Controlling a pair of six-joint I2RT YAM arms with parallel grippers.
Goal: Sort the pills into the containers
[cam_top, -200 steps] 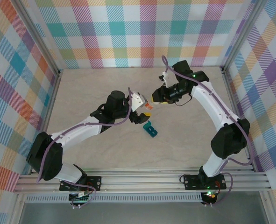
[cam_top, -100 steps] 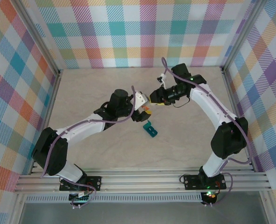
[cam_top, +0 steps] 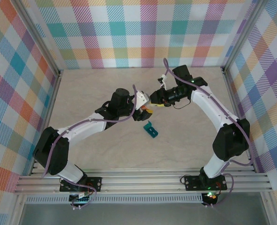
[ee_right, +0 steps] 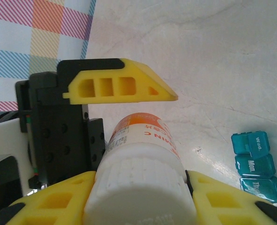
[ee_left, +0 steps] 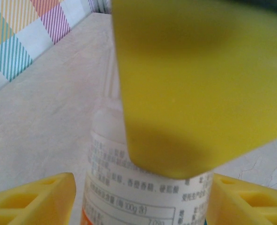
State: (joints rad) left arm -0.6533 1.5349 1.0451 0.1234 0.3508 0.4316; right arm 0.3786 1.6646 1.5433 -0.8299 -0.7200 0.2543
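Note:
A white bottle with an orange label hangs above the table, and my right gripper is shut on its ribbed cap end. In the top view the bottle lies between the two grippers. My left gripper straddles the bottle's body; its yellow fingers stand on either side, with a thin gap on the left. One right finger covers the upper part of that view. The teal pill box, three lidded compartments, lies on the table below, also in the top view. No pills are in view.
Plaid walls close in the table on three sides. A metal rail runs along the near edge by the arm bases. One left finger reaches over the bottle in the right wrist view.
My left gripper has moved up to the bottle and narrowed its jaws around the body. The right gripper has shifted slightly left, still holding the bottle.

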